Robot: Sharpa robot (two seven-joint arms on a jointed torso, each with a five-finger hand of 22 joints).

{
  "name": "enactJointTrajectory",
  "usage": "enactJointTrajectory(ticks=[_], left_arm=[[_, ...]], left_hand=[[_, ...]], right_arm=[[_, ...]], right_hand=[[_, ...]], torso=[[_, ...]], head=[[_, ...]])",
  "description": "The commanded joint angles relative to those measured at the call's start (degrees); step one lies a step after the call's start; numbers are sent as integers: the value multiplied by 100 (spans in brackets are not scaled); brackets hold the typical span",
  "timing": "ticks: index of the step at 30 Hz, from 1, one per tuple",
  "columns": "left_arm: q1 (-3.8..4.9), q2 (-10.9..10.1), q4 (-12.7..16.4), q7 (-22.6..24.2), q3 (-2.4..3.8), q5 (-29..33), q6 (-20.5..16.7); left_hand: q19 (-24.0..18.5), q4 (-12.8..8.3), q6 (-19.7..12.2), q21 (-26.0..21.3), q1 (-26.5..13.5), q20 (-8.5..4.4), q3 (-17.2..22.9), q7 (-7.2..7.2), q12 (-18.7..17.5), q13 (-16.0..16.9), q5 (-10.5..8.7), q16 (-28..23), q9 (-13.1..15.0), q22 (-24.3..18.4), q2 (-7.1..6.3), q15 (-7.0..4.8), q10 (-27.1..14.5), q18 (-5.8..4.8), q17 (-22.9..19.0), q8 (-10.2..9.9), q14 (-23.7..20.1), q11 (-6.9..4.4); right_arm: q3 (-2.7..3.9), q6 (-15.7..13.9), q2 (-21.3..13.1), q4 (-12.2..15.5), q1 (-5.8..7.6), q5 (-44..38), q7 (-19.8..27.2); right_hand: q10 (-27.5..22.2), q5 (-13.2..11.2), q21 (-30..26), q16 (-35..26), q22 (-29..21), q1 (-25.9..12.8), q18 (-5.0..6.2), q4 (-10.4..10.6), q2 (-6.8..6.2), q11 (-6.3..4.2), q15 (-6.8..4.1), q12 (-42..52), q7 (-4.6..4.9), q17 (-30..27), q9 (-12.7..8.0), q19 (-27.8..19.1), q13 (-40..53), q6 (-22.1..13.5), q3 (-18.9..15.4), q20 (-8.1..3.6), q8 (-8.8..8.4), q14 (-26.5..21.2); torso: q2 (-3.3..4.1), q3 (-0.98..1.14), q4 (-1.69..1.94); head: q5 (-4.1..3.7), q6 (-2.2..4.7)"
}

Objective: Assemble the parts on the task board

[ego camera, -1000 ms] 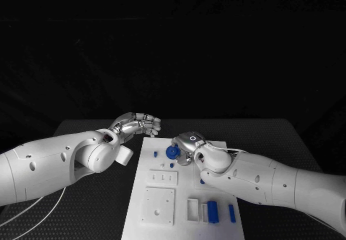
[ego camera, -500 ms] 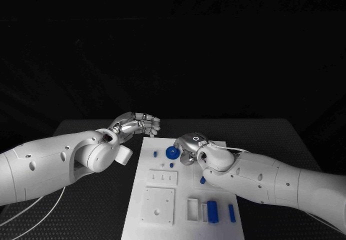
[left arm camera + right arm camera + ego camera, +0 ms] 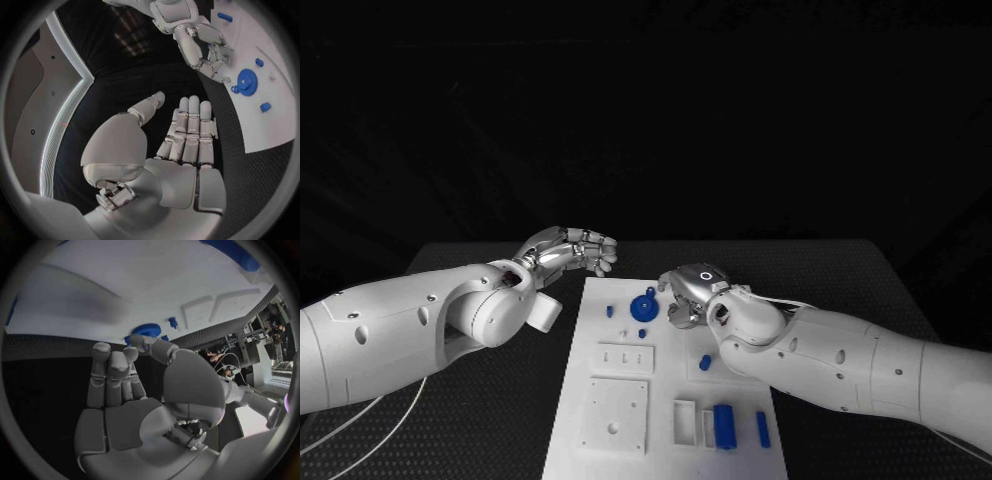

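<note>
Black table, white task board at centre. Left hand off the board's far left corner, fingers straight and side by side, empty. Right hand above the board's far end, fingers curled, apparently holding nothing. Blue gear just beside it. Blue bars near edge; small pegs between.

Task board: smooth matt white plastic plate with raised white blocks. Gear just beside the right hand: blue matt plastic, toothed rim. Both hands: polished silver metal with a soft sheen, left hand alike. Arm shells behind each hand: glossy white plastic. Tabletop under the hands: black, finely textured, rough-looking mat.
</note>
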Motion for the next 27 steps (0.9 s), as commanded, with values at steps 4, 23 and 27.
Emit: enactJointTrajectory(ticks=[4, 23, 27], left_arm=[[8, -3, -75, 80, 5, -23, 37], [-1, 109, -607, 241, -2, -445, 451], [-31, 140, -656, 244, -4, -513, 546]], left_hand=[[2, 0, -12, 45, -27, -27, 35, 120, -38, 18, -14, -26, 24, -16, -8, 24, 39, 106, 11, -26, 0, 23], [-180, -308, 432, 28, 83, -60, 90, -111, -248, 35, 28, -246, 101, -182, -25, -64, 290, -24, -82, 14, 166, -133], [-200, -246, 357, 29, -40, -83, 40, -92, -358, 10, -83, -313, 88, -216, -210, -70, 235, -57, -99, -59, 225, -119]], right_arm=[[39, -668, -329, 238, 213, 1327, 787], [213, 1119, -1550, -280, 317, 3776, 2936], [214, 1108, -1746, -258, 165, 3772, 2945]], right_hand=[[-139, -985, 85, 19, 98, -433, 74, 100, -257, 95, -12, 113, 122, 47, -11, 69, 43, 127, -815, -54, -2, 67], [-409, -1815, 50, -14, 97, 4, 74, -305, 313, 229, 113, 203, 269, 151, 0, -162, 72, -16, -2282, -70, 12, -37], [-422, -1777, 43, -26, 94, 34, 74, -308, 346, 230, 114, 204, 270, 155, -4, -184, 63, -12, -2359, -56, 14, -50]], torso=[[-9, 4, -17], [-151, 63, -188], [-173, 85, -216]], head=[[-14, 31], [-99, 134], [-74, 130]])
